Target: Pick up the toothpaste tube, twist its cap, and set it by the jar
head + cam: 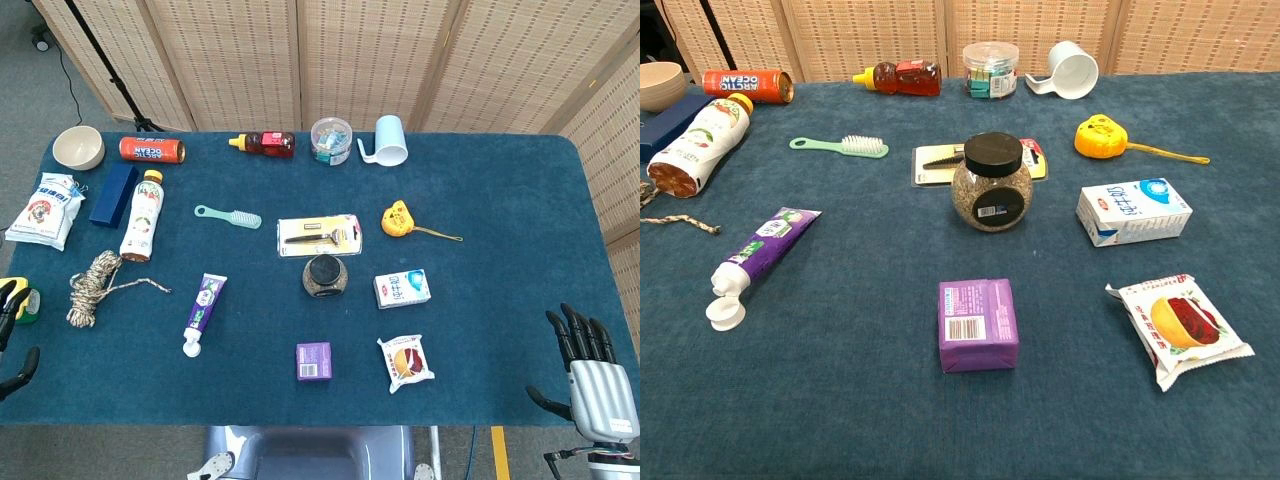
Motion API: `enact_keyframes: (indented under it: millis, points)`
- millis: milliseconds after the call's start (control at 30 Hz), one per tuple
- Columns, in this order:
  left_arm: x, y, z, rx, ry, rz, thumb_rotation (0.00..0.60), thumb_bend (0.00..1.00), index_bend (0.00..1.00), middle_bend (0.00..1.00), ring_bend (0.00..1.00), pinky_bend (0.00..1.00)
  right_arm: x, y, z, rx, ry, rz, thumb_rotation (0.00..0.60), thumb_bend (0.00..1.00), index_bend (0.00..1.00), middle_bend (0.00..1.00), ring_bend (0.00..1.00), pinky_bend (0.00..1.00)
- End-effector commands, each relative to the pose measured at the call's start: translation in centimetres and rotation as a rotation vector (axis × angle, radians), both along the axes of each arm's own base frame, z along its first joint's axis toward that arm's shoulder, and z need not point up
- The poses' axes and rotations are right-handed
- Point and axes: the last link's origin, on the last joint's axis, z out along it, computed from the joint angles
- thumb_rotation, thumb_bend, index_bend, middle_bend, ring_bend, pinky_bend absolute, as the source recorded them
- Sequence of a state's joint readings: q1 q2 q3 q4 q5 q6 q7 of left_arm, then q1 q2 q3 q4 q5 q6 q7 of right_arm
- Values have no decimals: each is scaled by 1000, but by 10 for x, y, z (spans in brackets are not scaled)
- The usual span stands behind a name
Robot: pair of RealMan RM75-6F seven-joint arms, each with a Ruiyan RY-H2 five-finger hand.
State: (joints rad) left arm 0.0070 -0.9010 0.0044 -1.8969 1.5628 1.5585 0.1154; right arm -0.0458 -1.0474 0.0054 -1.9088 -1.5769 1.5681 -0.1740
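Toward the table's (500, 180) front-left, your toothpaste tube (205, 312) lies flat, cap (725, 315) frontward, left of the jar (326, 275), well apart from both empty, spread-fingered hands: left hand (14, 335) at the left edge, right hand (590, 365) at the front-right corner.

Head cam sits high at the near edge, looking steeply down, and takes in the whole desk (480, 190) out to the far screens. Chest cam is low and close, facing far across the desk top. Both share the middle: jar (325, 275) (991, 182), purple box (314, 361) (978, 324), toothpaste tube (205, 312) (762, 247).
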Motion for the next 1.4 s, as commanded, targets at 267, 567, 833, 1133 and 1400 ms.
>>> enact_keyframes:
  millis: [267, 567, 833, 1133, 1400]
  points:
    - [1, 1, -3, -8, -2, -4, 600, 432, 17, 0, 11, 48, -2, 2, 2, -4, 1, -7, 600, 122, 0, 0, 0, 0]
    - [4, 6, -2, -11, 8, -15, 600, 431, 17, 0, 13, 48, -4, 4, 3, -13, -1, -13, 600, 122, 0, 0, 0, 0]
    - [5, 17, 2, -39, 73, -55, 600, 432, 19, 7, 45, 48, -4, 3, 5, -9, 5, -12, 600, 123, 0, 0, 0, 0]
    - [13, 38, -10, -153, 158, -102, 600, 400, 2, 2, 18, 48, -8, 2, 8, -10, 9, -24, 600, 123, 0, 0, 0, 0]
    - [15, 55, -34, -257, 185, -113, 600, 90, 0, 0, 0, 0, -11, 3, 13, -11, 19, -37, 600, 122, 0, 0, 0, 0]
